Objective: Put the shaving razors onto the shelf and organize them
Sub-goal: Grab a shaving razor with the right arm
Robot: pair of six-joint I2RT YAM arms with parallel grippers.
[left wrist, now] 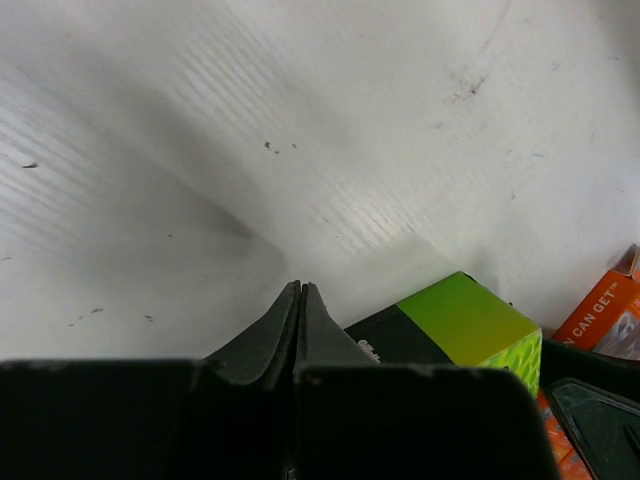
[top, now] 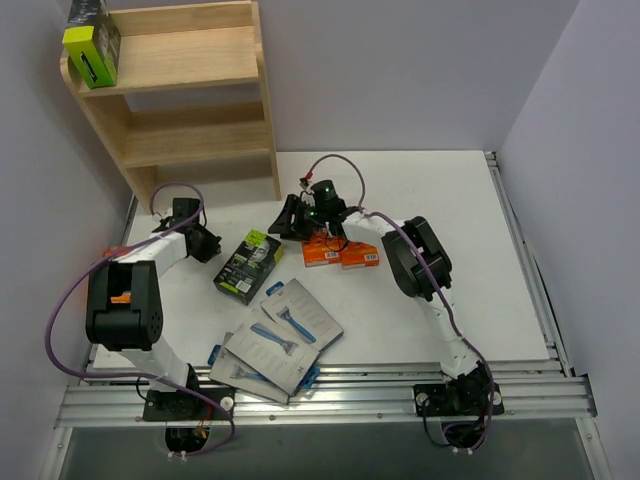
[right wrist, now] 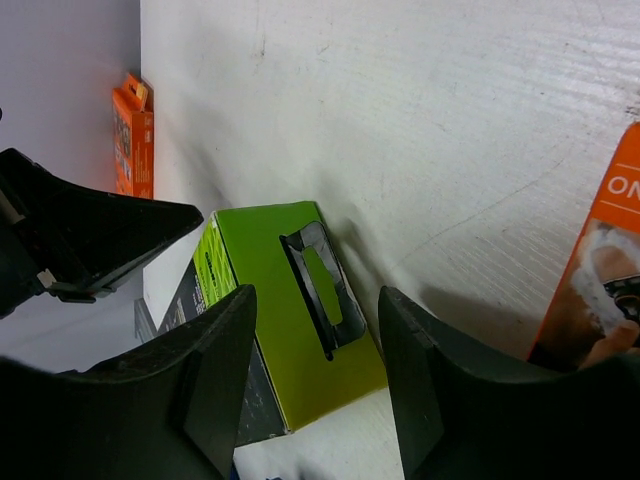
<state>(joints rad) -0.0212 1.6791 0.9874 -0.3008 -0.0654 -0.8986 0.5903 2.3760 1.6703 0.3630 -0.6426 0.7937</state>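
Observation:
A black razor box with lime-green sides (top: 248, 265) lies on the table between my two grippers; it also shows in the left wrist view (left wrist: 460, 325) and the right wrist view (right wrist: 290, 300). My left gripper (top: 208, 244) (left wrist: 300, 290) is shut and empty, just left of the box. My right gripper (top: 284, 220) (right wrist: 315, 310) is open and empty, above and right of the box. Two orange packs (top: 340, 252) lie under the right wrist. Grey cards with a blue razor (top: 292, 318) lie near the front. Another black-and-lime box (top: 90, 45) stands on the top tier of the wooden shelf (top: 190, 60).
The shelf's lower tier (top: 200, 140) holds nothing visible. Grey walls close in on the left, back and right. More grey cards (top: 262, 358) are stacked by the metal rail at the front edge. A small orange item (right wrist: 133, 140) shows by the left wall.

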